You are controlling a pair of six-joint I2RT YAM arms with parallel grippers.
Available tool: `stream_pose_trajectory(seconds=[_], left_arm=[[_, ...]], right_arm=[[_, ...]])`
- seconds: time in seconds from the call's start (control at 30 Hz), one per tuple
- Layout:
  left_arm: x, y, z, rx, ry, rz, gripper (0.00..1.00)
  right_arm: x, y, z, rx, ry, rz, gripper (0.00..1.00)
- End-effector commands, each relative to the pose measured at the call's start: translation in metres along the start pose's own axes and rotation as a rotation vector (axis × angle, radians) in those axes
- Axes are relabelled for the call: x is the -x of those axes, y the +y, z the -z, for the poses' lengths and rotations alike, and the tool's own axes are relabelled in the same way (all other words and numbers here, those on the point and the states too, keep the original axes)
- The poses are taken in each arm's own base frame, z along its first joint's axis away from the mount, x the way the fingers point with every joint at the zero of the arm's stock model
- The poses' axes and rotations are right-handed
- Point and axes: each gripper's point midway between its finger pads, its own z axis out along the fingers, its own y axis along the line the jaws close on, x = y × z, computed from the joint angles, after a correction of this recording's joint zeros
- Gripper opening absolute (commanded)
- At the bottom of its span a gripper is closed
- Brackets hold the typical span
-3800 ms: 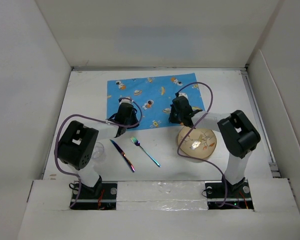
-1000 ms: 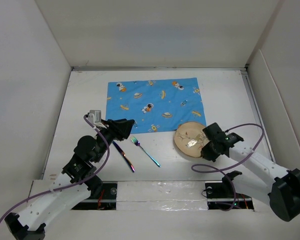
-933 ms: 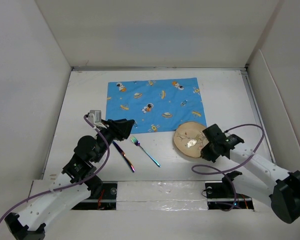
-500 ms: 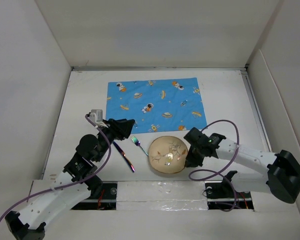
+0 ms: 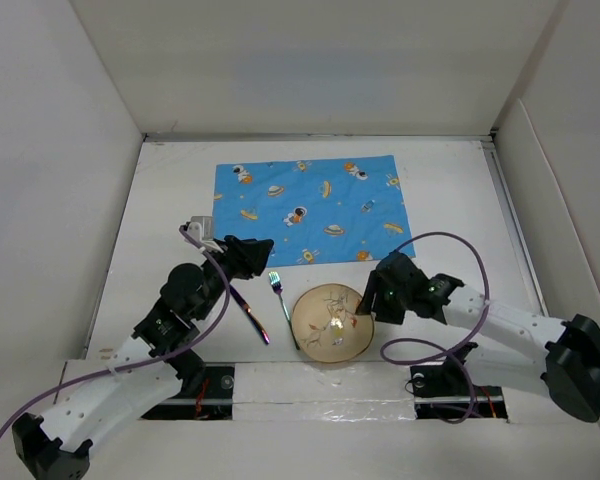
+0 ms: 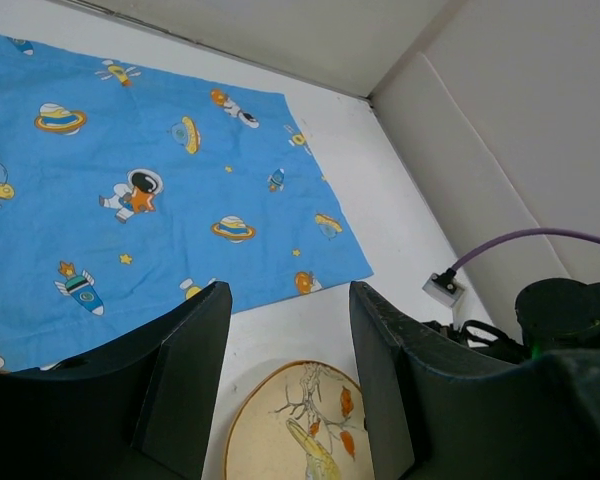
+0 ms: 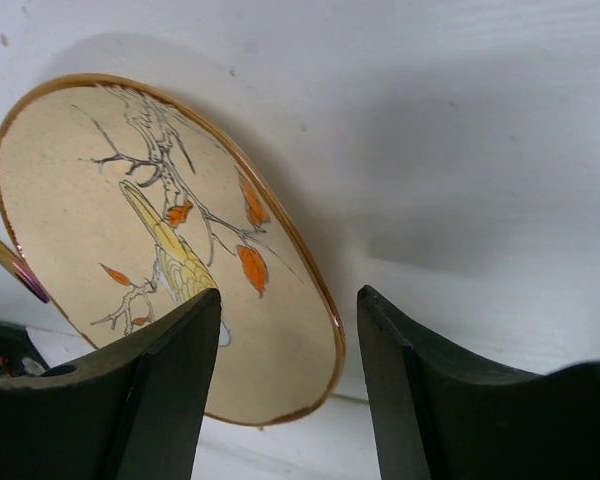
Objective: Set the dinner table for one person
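On the white dinner table [image 5: 460,200] lies a blue space-print placemat [image 5: 310,208]. A cream plate [image 5: 330,322] painted with a bird sits near the front edge, resting beside the handle of an iridescent fork [image 5: 277,285]. A matching knife [image 5: 252,318] lies left of the fork. My right gripper [image 5: 375,297] is open at the plate's right rim. In the right wrist view its fingers [image 7: 180,400] stand either side of the plate's rim [image 7: 320,300] without touching it. My left gripper [image 5: 258,250] hovers open over the placemat's near edge, holding nothing.
White wall panels [image 5: 70,180] border the table on three sides. The left wrist view shows the placemat [image 6: 150,200], the plate [image 6: 300,430] and the right arm's black body and purple cable [image 6: 570,320] close by on the right.
The right gripper moved the plate left and toward the front edge, against the fork's handle, then opened and began to close at its rim. The left arm rose well above the table.
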Motion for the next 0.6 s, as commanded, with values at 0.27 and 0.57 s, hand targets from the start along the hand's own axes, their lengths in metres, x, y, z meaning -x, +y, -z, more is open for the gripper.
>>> stream_pose_trajectory(seconds=[0.27, 0.57], left_arm=[[0.008, 0.003, -0.004, 0.014, -0.052, -0.034, 0.47], [0.012, 0.014, -0.002, 0.061, -0.083, -0.047, 0.48]], right_arm=[[-0.010, -0.010, -0.061, 0.084, 0.108, 0.074, 0.43], [0.004, -0.035, -0.059, 0.088, 0.075, 0.034, 0.12]])
